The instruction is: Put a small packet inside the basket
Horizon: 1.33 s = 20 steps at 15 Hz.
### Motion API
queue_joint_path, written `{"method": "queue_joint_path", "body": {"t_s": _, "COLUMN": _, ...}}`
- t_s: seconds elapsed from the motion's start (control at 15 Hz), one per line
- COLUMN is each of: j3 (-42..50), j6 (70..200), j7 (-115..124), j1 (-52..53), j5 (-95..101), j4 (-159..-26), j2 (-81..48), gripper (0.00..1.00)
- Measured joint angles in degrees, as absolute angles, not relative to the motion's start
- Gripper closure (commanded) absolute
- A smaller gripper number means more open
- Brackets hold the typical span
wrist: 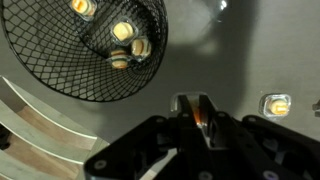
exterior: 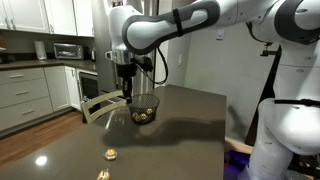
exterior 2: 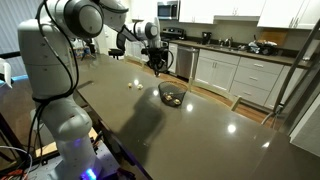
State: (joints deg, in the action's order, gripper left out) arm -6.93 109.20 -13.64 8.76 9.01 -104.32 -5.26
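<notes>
A black wire mesh basket (exterior: 146,110) stands on the dark table and is seen in both exterior views (exterior 2: 172,96). In the wrist view its rim (wrist: 60,88) is at the upper left, with several small gold packets (wrist: 128,45) inside. My gripper (exterior: 127,93) hangs well above the table beside the basket, also in an exterior view (exterior 2: 158,66). In the wrist view its fingers (wrist: 193,112) are close together on a small gold packet (wrist: 199,118), of which only a sliver shows. Another small packet (wrist: 275,104) lies on the table nearby.
Two loose packets (exterior: 111,153) lie near the table's front edge in an exterior view. A chair (exterior: 100,103) stands at the table's far side. Kitchen cabinets and an oven (exterior 2: 186,60) are behind.
</notes>
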Motion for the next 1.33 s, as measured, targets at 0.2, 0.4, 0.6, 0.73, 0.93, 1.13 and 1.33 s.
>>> {"method": "queue_joint_path", "body": {"t_s": 0.2, "j3": -6.1, "j6": 108.8, "j7": -13.7, "j1": 7.9, "j5": 9.3, "j4": -104.3, "j2": -3.5, "gripper": 0.92}}
{"method": "queue_joint_path", "body": {"t_s": 0.4, "j3": -5.1, "j6": 108.8, "j7": -13.6, "j1": 7.0, "j5": 10.1, "j4": -104.4, "j2": -2.7, "gripper": 0.92}}
{"method": "queue_joint_path", "body": {"t_s": 0.6, "j3": -4.1, "j6": 108.7, "j7": -13.6, "j1": 6.1, "j5": 10.1, "j4": -104.7, "j2": -2.7, "gripper": 0.92}}
{"method": "queue_joint_path", "body": {"t_s": 0.73, "j3": -3.4, "j6": 107.8, "j7": -13.2, "j1": 5.5, "j5": 10.1, "j4": -104.9, "j2": -2.7, "gripper": 0.92}}
{"method": "queue_joint_path", "body": {"t_s": 0.93, "j3": -2.7, "j6": 105.6, "j7": -11.9, "j1": 4.7, "j5": 10.1, "j4": -104.9, "j2": -2.8, "gripper": 0.59}}
{"method": "queue_joint_path", "body": {"t_s": 1.13, "j3": -2.2, "j6": 103.6, "j7": -10.5, "j1": 4.4, "j5": 10.1, "j4": -104.9, "j2": -2.8, "gripper": 0.42}}
{"method": "queue_joint_path", "body": {"t_s": 1.33, "j3": -2.1, "j6": 103.1, "j7": -9.5, "j1": 4.4, "j5": 10.1, "j4": -104.9, "j2": -2.8, "gripper": 0.23}}
